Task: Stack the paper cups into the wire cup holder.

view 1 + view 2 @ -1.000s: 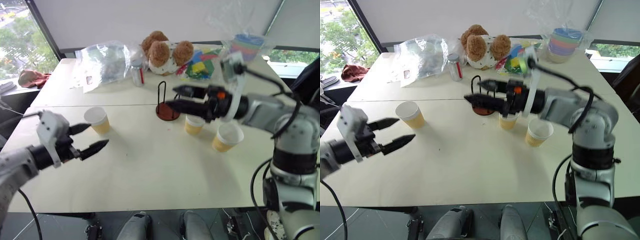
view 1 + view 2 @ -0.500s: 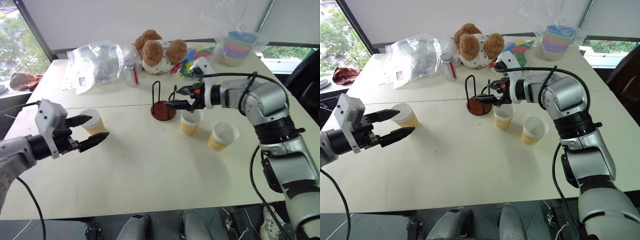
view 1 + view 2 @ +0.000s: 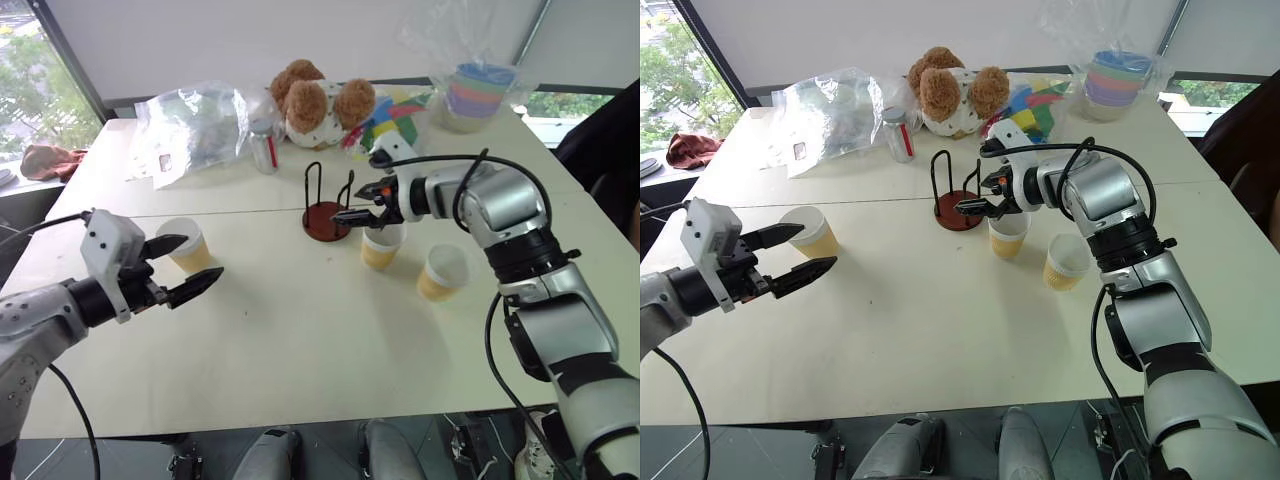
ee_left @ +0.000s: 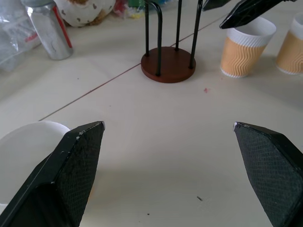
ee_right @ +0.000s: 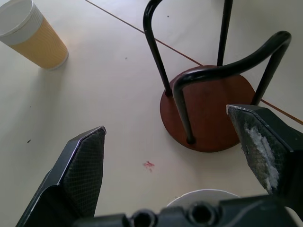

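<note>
Three paper cups stand upright on the white table: one on the left (image 3: 187,245), one in the middle (image 3: 380,246) and one further right (image 3: 443,271). The wire cup holder (image 3: 327,204) stands empty just left of the middle cup; its reddish disc base (image 5: 208,111) shows close up in the right wrist view. My right gripper (image 3: 352,203) hovers open over the gap between the holder and the middle cup, whose rim (image 5: 203,196) lies right under it. My left gripper (image 3: 197,263) is open beside the left cup (image 4: 28,156), pointing toward the holder (image 4: 168,68).
At the back of the table sit a teddy bear (image 3: 322,100), a crumpled plastic bag (image 3: 195,125), a small can (image 3: 265,148), coloured blocks (image 3: 395,115) and wrapped pastel bowls (image 3: 478,95). A red cloth (image 3: 55,160) lies off the far left.
My right gripper has swung forward and down, from over the table's middle to just above the holder's base and the middle cup. The left gripper has stayed by the left cup. The camera shifted.
</note>
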{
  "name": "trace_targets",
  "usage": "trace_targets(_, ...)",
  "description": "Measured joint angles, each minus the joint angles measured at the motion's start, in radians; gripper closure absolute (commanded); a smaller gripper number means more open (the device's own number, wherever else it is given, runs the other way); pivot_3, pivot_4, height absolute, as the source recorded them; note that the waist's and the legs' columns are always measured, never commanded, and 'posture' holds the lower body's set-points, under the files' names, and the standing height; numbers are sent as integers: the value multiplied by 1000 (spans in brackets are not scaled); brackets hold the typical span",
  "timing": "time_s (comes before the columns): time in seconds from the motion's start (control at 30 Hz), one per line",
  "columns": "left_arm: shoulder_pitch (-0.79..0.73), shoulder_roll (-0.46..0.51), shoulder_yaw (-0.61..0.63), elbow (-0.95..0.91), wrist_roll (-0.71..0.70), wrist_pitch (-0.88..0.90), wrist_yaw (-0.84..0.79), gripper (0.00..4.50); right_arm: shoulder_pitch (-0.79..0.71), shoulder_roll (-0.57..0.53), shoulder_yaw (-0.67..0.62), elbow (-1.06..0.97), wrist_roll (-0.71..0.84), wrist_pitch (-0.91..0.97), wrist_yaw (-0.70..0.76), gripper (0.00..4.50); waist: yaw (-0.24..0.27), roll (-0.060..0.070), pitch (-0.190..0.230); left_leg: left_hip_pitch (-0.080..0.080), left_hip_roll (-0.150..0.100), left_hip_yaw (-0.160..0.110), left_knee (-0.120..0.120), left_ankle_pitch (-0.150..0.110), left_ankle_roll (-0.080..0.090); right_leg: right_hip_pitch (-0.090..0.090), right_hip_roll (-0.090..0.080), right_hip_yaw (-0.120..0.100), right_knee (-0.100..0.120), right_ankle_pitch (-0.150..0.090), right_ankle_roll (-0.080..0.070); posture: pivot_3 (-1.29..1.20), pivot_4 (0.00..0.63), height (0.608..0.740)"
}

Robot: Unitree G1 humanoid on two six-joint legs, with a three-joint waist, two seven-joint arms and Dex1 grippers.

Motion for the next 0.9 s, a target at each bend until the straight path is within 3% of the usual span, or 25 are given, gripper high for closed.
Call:
trace_targets(0.33,-39,-21,-47,9,45,-39,10,0,-17,102,-13,124,-57,-59,-2,36,-2,0,0,0,0,0,0,0,0,0,0,0,1,0,0,0,150,740)
trace_targets(0.43,-42,-27,-48,12,60,-45,16,0,-28,140,-27,187,-83,-88,-29,825,-2,0,0,0,0,0,0,0,-1,0,0,0,1,0,0,0,150,740)
trace_targets(0.63,-39,-41,-61,12,83,-60,19,0,-53,198,-57,258,-128,-150,-91,4108,-2,0,0,0,0,0,0,1,-1,-1,1,0,2,0,0,0,150,740)
trace_targets(0.67,-39,-42,-62,12,85,-60,20,0,-56,200,-59,263,-134,-157,-95,4464,-3,0,0,0,0,0,0,1,-1,0,1,0,2,0,0,0,150,740)
trace_targets(0.9,-38,-47,-64,12,103,-65,20,0,-58,204,-66,259,-169,-193,-73,4464,-3,0,0,0,0,0,0,1,-1,-1,1,0,2,0,0,0,150,740)
